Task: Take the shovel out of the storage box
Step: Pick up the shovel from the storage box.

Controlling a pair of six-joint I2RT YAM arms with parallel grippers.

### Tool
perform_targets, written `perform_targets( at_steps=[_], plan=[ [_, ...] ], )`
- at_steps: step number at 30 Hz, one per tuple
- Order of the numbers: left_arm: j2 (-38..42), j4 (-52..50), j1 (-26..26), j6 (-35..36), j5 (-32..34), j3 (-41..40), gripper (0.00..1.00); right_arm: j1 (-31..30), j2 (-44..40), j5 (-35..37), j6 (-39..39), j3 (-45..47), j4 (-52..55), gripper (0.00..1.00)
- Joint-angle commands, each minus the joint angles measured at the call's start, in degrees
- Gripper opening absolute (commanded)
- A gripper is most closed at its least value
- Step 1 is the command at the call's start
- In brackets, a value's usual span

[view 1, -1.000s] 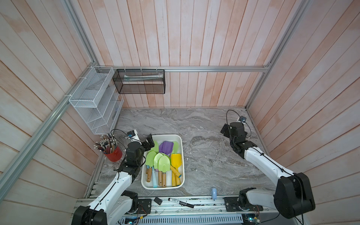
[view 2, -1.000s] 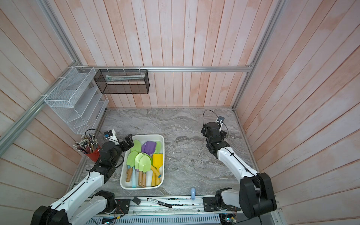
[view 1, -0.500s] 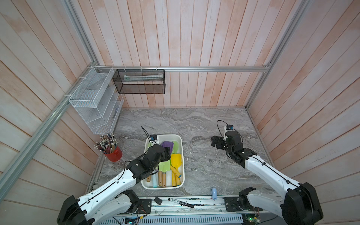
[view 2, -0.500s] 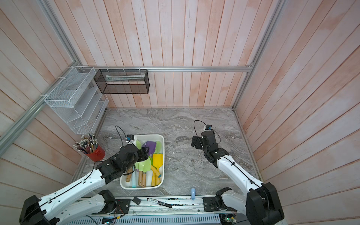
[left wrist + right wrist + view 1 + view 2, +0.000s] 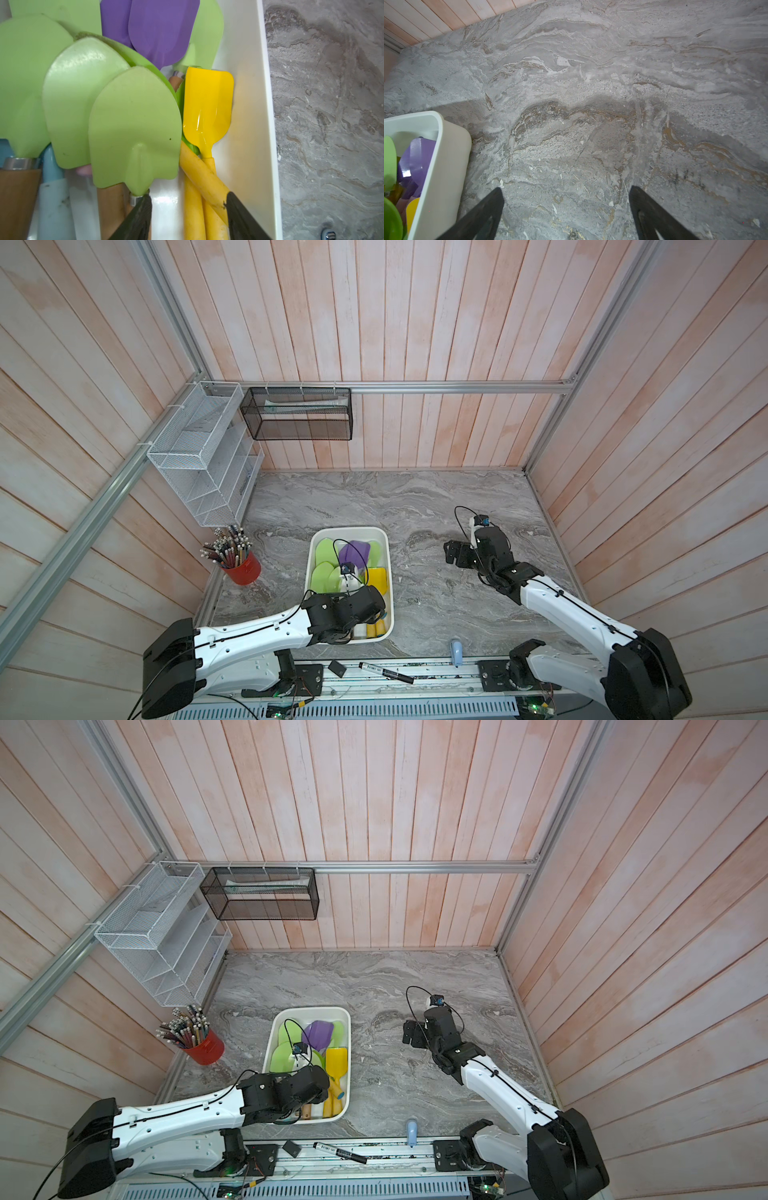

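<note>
The white storage box (image 5: 389, 572) (image 5: 349, 1052) sits at the front middle of the marble table. It holds several green shovels, a purple one (image 5: 162, 31) and yellow ones. The yellow shovel (image 5: 207, 104) (image 5: 378, 578) lies along the box's right wall (image 5: 249, 124). My left gripper (image 5: 188, 195) reaches down into the near end of the box and is open, partly narrowed. Its jaws hang above the crossed yellow handles (image 5: 199, 176). Neither finger (image 5: 234, 207) touches anything yet. My right gripper (image 5: 566, 189) (image 5: 455, 558) hangs open over bare table right of the box.
A red cup of pencils (image 5: 241, 568) stands left of the box. A white wire rack (image 5: 203, 460) and a black mesh basket (image 5: 299, 414) hang on the walls. A black marker (image 5: 386, 672) and a small blue item (image 5: 456, 651) lie at the front rail.
My left arm swung from the box's left side over its near end and came down above the handles, jaws narrowing. My right arm moved back and left, closer to the box.
</note>
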State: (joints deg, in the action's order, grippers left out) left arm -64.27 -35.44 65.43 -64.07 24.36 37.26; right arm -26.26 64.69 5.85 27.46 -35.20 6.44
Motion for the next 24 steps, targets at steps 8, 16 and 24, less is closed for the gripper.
perform_targets(
  at_steps=[8, 16, 24],
  plan=[
    [0.55, -4.11, 0.94, -6.22, 3.22, -2.43, 0.53, -0.46, -2.48, -1.03, 1.32, 3.88, 0.09, 0.95],
    [-0.23, -4.17, 1.02, -7.64, 3.12, -4.28, 0.53, -0.55, -1.9, -1.69, 1.72, 4.14, -0.59, 0.95],
    [-1.33, -1.18, 1.02, -7.22, 2.63, -5.82, 0.52, -0.55, -1.1, -2.45, 2.42, 5.03, -1.6, 0.94]
  ],
)
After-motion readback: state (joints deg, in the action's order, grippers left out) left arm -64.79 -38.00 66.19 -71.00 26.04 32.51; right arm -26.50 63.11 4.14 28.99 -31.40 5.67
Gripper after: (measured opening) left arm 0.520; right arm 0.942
